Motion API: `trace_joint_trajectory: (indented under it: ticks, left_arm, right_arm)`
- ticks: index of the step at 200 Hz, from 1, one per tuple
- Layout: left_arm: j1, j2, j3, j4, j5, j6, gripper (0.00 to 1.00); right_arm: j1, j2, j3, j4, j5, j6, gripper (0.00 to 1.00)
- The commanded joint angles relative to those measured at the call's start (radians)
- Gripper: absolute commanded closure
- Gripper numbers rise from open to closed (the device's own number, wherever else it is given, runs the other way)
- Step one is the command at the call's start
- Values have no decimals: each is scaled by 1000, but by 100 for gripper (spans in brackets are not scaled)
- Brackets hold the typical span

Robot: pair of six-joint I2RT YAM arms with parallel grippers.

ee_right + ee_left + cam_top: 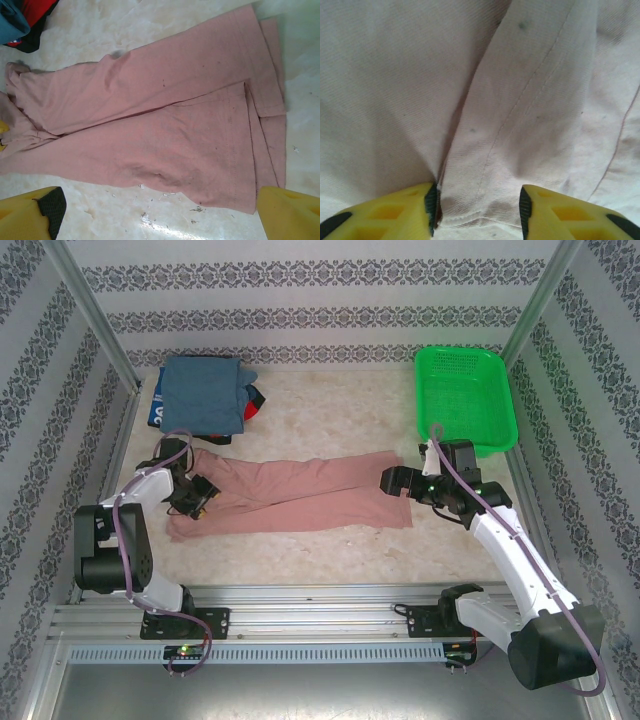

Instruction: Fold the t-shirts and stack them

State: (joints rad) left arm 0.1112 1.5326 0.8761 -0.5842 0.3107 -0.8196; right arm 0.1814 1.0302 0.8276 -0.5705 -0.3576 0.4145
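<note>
Left wrist view: the left gripper [476,209] sits low on the dusty-pink t-shirt [530,100], its yellow fingers with dark pads [430,202] part-way apart astride a stitched fold at the cloth's edge. Whether they are pinching it or merely straddling it I cannot tell. The right gripper [167,214] hangs over the shirt's other end with jaws spread wide and nothing between them. The shirt lies as a long, narrow band across the middle of the pale marbled table [330,395], doubled lengthwise, and runs from near the left edge toward the right. It is thin woven cotton, softly creased, with hems and seams showing. The lengthwise fold looks done, and the crosswise fold seems next. That likely calls for each gripper to take every layer at its end cleanly, since limp cloth slips and sags. A folded stack, with the blue-grey shirt [203,388] uppermost, waits at the far left corner, and a green mesh basket [500,390] stands at the far right corner.
</note>
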Motion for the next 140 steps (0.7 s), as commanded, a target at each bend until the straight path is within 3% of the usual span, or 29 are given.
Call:
trace_joint_trajectory:
  ticks: [1,49,140]
  left_arm:
    - [-2,-6,-8,33,25,-14,63]
    - [-2,-13,-9,44,42,-8,100]
    - [-5,82,170,185,152,-91,100]
  right_arm:
    - [13,3,16,22,4,-11,2]
    - [12,7,10,37,6,-3,2]
    - [13,51,19,57,19,-16,2]
